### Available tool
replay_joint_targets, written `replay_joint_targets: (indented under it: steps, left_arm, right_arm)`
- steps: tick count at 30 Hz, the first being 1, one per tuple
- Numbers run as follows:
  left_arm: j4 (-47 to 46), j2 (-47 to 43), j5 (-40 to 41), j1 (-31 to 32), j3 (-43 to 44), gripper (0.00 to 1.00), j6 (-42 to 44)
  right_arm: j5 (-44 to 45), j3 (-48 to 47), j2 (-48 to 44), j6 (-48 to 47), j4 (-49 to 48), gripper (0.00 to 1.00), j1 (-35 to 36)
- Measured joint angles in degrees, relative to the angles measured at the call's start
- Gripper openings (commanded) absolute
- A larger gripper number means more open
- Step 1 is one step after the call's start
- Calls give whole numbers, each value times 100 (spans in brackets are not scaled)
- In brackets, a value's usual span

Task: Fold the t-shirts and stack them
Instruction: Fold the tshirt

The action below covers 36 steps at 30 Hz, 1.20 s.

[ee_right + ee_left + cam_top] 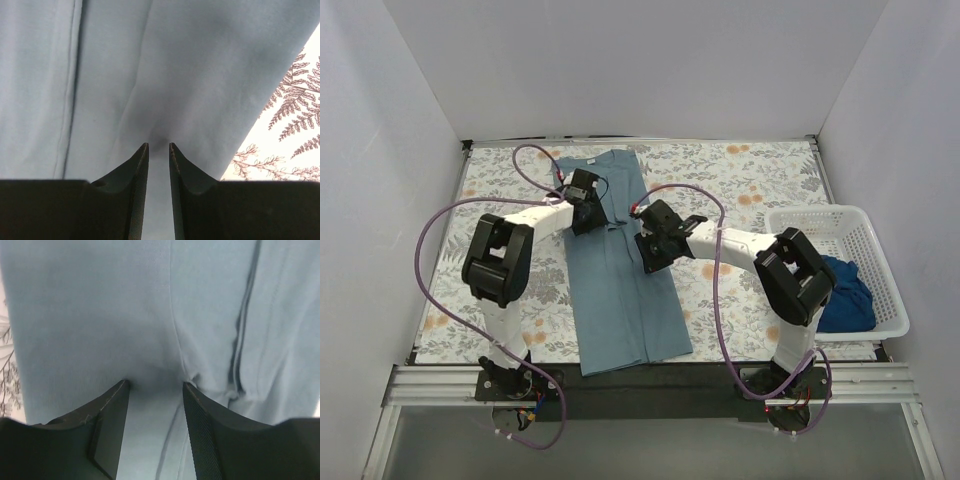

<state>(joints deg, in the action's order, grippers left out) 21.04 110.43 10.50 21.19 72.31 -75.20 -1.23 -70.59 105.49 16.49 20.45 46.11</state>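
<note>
The slate blue t-shirt (620,280) lies folded lengthwise as a long strip down the middle of the table. My left gripper (585,215) is over its upper left part. Its jaws stand apart, and its fingertips (122,386) press on the cloth (100,315), which puckers by the right fingertip. My right gripper (655,250) is at the strip's right edge. Its jaws are nearly together, with no cloth pinched between them. The darker royal blue t-shirt (845,295) lies bunched in the basket.
A white lattice basket (840,225) stands at the right edge of the table. The floral tablecloth (750,180) covers the table and also shows in the right wrist view (295,130). White walls close in the left, back and right.
</note>
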Motion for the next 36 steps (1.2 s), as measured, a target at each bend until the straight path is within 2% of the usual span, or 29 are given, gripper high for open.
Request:
replay_joint_targets:
  steps: [6, 10, 17, 21, 30, 36]
  left_arm:
    - [195, 929, 260, 127, 1239, 45, 136]
    - [286, 1397, 380, 212, 1947, 50, 175]
    - [466, 1261, 476, 295, 1910, 67, 127]
    - [796, 402, 590, 356, 1145, 71, 101]
    - [1825, -3110, 789, 942, -852, 72, -590]
    - [2857, -4072, 415, 1375, -2312, 72, -1318]
  right_arm:
    - [-90, -2, 291, -79, -212, 29, -310]
    - [-271, -173, 459, -181, -306, 30, -619]
    - [-306, -227, 289, -345, -83, 35, -876]
    - [-352, 83, -457, -310, 236, 41, -846]
    - [-361, 1665, -2345, 313, 927, 45, -367]
    - [-367, 2481, -2669, 946, 1121, 45, 192]
